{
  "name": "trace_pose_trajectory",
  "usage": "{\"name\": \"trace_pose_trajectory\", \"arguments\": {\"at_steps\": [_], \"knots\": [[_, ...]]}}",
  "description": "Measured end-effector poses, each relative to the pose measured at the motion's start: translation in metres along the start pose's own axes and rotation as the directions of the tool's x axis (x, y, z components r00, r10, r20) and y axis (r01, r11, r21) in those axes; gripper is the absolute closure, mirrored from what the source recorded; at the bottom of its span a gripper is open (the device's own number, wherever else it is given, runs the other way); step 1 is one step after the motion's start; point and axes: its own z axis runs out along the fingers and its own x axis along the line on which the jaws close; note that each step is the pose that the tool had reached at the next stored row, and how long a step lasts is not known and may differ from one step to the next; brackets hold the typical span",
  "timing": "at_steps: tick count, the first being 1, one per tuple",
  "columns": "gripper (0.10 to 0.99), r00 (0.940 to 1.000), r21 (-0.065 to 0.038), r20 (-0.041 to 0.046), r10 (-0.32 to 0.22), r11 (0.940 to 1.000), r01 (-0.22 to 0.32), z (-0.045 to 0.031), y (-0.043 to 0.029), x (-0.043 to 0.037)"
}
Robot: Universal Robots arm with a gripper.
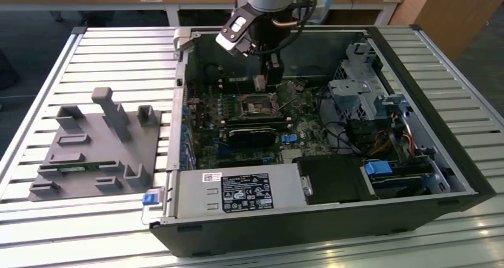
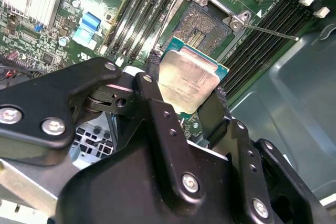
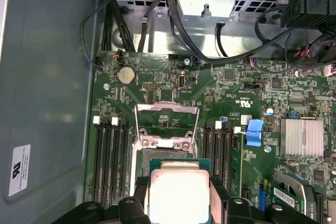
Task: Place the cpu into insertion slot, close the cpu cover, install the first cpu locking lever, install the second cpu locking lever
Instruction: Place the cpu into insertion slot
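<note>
Cpu: silver-topped chip clenched by its edges in the pincer, held nearly level just above the open insertion slot, seemingly so it could seat squarely. Cpu cover stood hinged back, leaving the slot open. White label on case wall; wording unreadable.

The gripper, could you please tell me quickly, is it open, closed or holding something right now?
Gripper: closed on the cpu, which is not yet in the slot.
</note>
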Motion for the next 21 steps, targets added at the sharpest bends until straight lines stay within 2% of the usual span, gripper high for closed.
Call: {"name": "trace_pose_trajectory", "arguments": {"at_steps": [21], "knots": [[0.545,1.0,0.0,0.0,0.0,1.0,0.0,0.0057,-0.0005,0.0]]}}
